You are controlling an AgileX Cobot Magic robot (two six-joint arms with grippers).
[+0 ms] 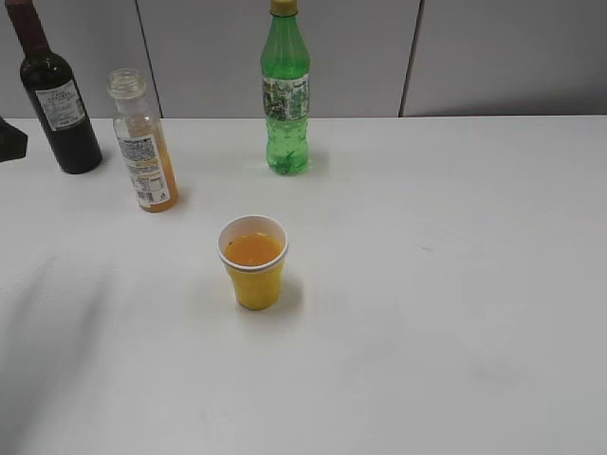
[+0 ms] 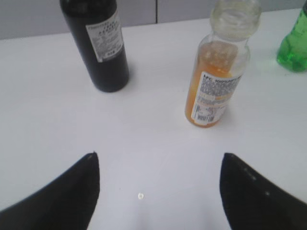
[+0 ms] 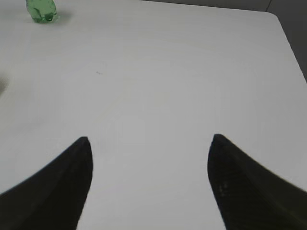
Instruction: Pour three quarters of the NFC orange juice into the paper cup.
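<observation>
While its 2 black fingers (image 2: 72,191) stand wide apart with only bare tabletop between them, the left gripper (image 2: 158,191) holds nothing and hovers above the white table (image 2: 153,143). Just ahead of it, slightly to the right in the left wrist view, the NFC orange juice (image 2: 216,81) stands upright, capless, with orange liquid in the bottle and a white-and-black label facing the camera. To its left stands the dark wine bottle (image 2: 100,43), well apart from the juice bottle, and the base of the green bottle (image 2: 293,48) shows at the right edge.

The right gripper (image 3: 148,187) is likewise spread wide and empty, its fingers (image 3: 240,187) over a bare stretch of table (image 3: 168,72); only the green bottle's bottom (image 3: 42,10) appears far off at the upper left.

From the exterior view, the juice bottle (image 1: 142,142) sits near the back left, beside the wine bottle (image 1: 55,95), with the green bottle (image 1: 285,90) further right along the back. The paper cup (image 1: 253,263) stands alone nearer the front, upright, yellow with a white rim, holding orange liquid to well up its inside. A dark part of the left arm (image 1: 11,140) shows at the left edge.
</observation>
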